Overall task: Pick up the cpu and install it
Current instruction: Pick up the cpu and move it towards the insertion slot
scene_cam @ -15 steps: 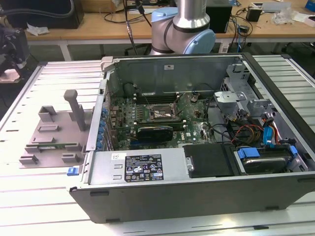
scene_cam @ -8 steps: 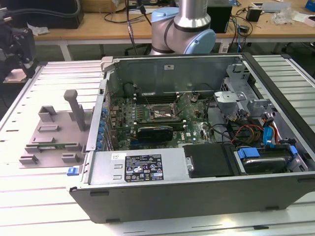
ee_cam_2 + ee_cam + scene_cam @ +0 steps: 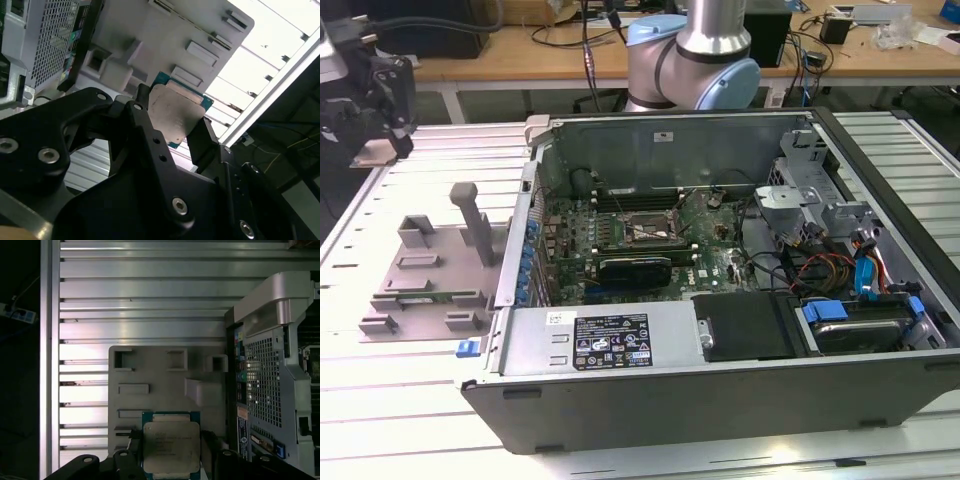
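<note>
In both wrist views the cpu (image 3: 171,442) (image 3: 176,111), a small flat square chip with a pale silver top and a green edge, sits between my black fingers (image 3: 202,140). My gripper (image 3: 171,450) (image 3: 174,120) is shut on its two opposite sides and holds it in the air above the grey fixture plate (image 3: 165,375) (image 3: 165,35). In the exterior view my gripper (image 3: 375,110) hangs at the far left, above the table and away from the open computer case (image 3: 720,400). The dark socket frame (image 3: 645,228) lies on the motherboard inside the case.
The grey fixture plate (image 3: 425,270) with upright blocks lies on the slatted metal table (image 3: 410,390), just to the exterior view's left of the case. Cables, a drive bay (image 3: 800,200) and a power supply (image 3: 610,340) crowd the case. The arm's base (image 3: 695,60) stands behind it.
</note>
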